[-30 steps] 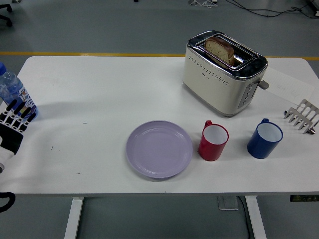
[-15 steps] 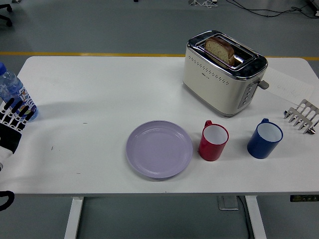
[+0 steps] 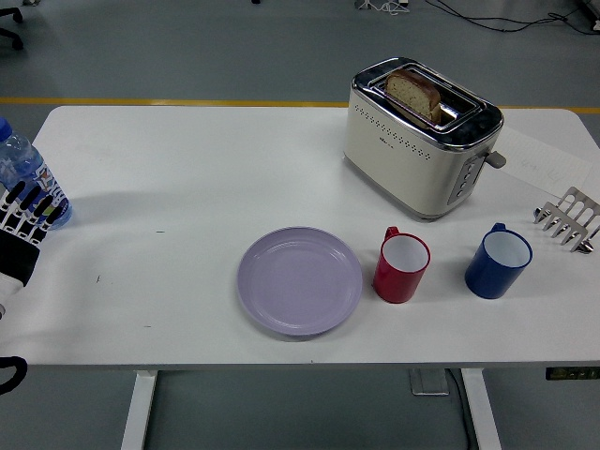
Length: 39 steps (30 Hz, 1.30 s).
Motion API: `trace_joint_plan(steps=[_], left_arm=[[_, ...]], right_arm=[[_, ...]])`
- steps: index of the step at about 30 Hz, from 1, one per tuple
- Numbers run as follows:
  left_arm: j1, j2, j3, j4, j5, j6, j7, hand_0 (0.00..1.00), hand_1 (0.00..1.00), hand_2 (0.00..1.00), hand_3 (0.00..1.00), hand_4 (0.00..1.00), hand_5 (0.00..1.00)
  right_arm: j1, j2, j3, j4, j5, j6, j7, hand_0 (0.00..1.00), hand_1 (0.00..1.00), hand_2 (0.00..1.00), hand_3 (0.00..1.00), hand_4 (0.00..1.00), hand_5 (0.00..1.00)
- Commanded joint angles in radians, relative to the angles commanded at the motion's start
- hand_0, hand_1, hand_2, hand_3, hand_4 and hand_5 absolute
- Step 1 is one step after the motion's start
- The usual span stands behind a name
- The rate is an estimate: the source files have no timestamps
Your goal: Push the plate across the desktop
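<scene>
Lilac plate (image 3: 299,280): red mug (image 3: 402,267) just right; toaster (image 3: 420,137), logo unreadable, behind. Left hand (image 3: 21,228) far left beside water bottle (image 3: 28,175), fingers extended, empty.

A round lilac plate (image 3: 299,280) lies flat and empty near the table's front edge.

Grey floor (image 3: 187,47) with yellow line (image 3: 169,101)
</scene>
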Motion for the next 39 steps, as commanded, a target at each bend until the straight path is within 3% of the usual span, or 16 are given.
trace_joint_plan(steps=[39], left_arm=[[-0.003,-0.002,-0.008,0.005,-0.009,-0.001,-0.005,0.671,0.697,0.685,0.662,0.555,0.998]], right_arm=[[0.005,-0.001,0.0,0.0,-0.003,0.0,-0.001,0.533,0.511,0.627,0.561,0.261,0.212]])
